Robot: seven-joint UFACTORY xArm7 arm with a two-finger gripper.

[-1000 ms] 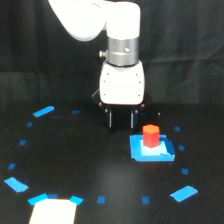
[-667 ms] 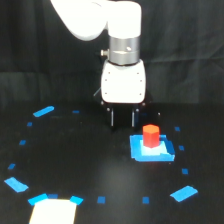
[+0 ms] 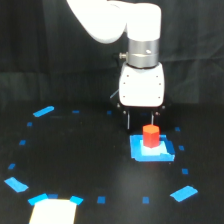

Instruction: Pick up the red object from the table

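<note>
on the black counter (image 3: 90, 165), near the exterior view's right, the red object (image 3: 150, 136) is seen standing upright on a flat blue square pad (image 3: 151, 150). the gripper (image 3: 142, 119) is held just behind and above it, pointing down, and its two dark fingers (image 3: 128, 119) are seen apart with nothing between them, so the jaws are judged released and empty. whether a finger touches the block cannot be told, since the right one is partly hidden behind it. small blue tape marks (image 3: 43, 111) are laid around the counter in a ring. the step in hand is judged to be the approach: the block is not yet straddled. for the next move, the jaws would need to be centred over the block, lowered around its sides, and only then clenched before any lift.
</note>
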